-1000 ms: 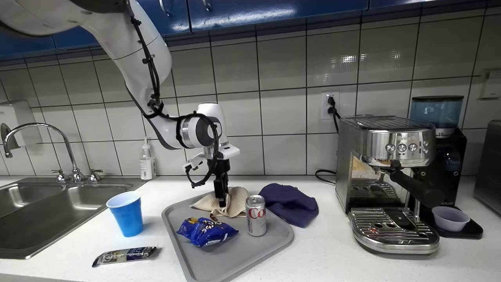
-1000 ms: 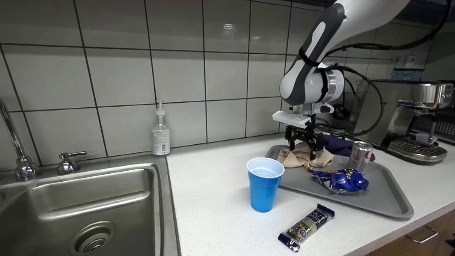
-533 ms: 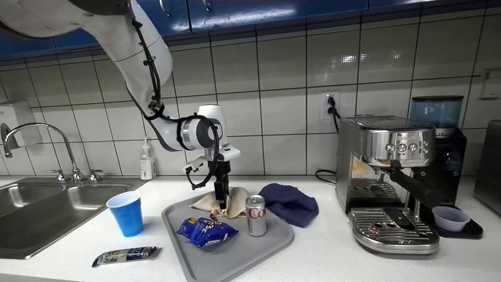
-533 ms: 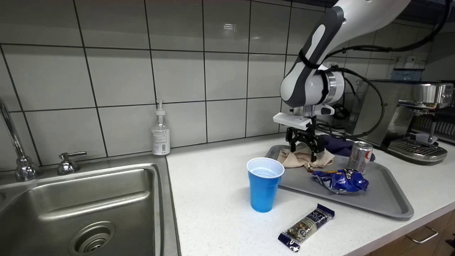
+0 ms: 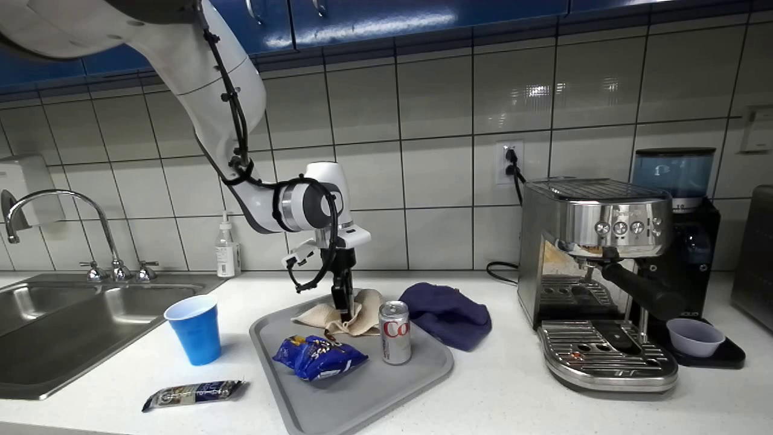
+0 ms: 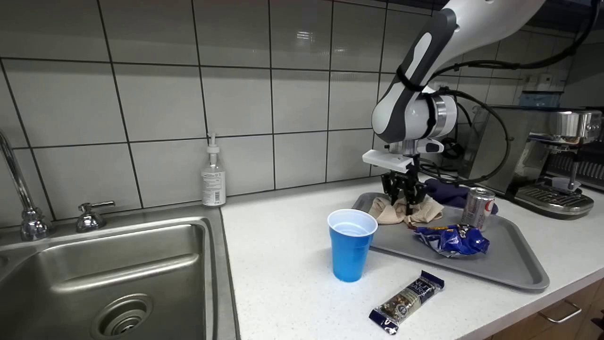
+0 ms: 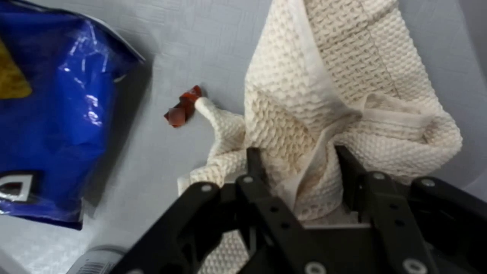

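Can see beige cloth (image 7: 304,125) crumpled at ctr-rt of wrist view, on gray tray (image 5: 356,402). Also see claw (image 7: 299,152), lower ctr there, partly spread astride a bunched fold; can't tell whether actually pinching it. Note sm. red scrap (image 7: 185,104) at cloth's left tip, blue snack bag (image 7: 72,95) along left edge. In an exterior view, find soda can (image 5: 395,341) upright on tray, rt of bag; navy cloth (image 5: 447,314) by tray's upper-rt edge; blue cup (image 5: 196,332) and wrapped bar (image 5: 192,394) at lower left; espresso machine (image 5: 616,208) far rt.
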